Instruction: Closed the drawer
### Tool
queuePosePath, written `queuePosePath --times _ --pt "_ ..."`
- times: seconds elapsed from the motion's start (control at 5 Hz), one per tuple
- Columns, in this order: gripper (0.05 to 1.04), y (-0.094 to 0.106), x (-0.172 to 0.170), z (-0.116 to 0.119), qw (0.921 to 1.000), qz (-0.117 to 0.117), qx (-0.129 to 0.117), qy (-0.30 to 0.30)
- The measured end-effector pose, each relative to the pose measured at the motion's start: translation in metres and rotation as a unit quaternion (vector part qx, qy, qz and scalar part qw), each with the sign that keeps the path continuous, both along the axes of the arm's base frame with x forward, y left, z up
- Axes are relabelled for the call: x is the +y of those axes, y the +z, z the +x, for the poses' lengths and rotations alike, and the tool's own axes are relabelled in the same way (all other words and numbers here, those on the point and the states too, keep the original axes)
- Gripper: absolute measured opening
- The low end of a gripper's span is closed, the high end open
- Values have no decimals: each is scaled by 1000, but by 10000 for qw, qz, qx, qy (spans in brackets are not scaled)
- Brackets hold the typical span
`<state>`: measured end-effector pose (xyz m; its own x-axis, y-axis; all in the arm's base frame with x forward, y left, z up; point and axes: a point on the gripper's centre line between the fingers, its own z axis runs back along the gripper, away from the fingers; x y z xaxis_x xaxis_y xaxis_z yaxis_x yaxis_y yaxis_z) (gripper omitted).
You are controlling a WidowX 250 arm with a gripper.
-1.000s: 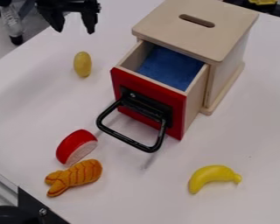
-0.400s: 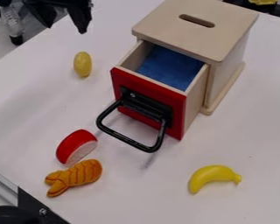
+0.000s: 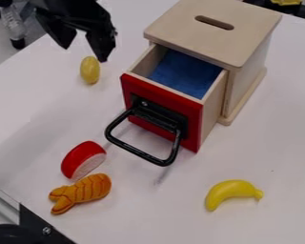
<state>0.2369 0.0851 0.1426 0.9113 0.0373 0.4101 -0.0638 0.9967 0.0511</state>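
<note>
Your black gripper (image 3: 84, 54) hung near the smooth yellow oval (image 3: 90, 70), its jaws released and spread apart. The red-fronted wooden drawer (image 3: 194, 125), blue inside, stood pulled out of its slotted box (image 3: 193, 43) on the tabletop (image 3: 269, 143), its rounded black loop handle (image 3: 140, 153) jutting toward you.

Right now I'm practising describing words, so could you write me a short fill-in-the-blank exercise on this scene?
The drawer is not shut but ____. Its front panel is painted ____. On the wooden box, the slot is cut through the ____. The gripper has its two fingers not together but ____.

Missing words: open; red; top; apart.
</note>
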Motion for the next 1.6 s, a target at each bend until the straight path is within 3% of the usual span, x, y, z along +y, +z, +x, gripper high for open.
queuePosePath --times 0.6,1.0,1.2,1.6 --pt "999 -31 -44 -27 9979 118 390 -497" --pt "999 -47 -60 -16 9971 172 402 -617" --pt "999 -56 -63 -10 9967 230 535 -563" --pt "999 -70 -65 7 9968 33 647 -461"
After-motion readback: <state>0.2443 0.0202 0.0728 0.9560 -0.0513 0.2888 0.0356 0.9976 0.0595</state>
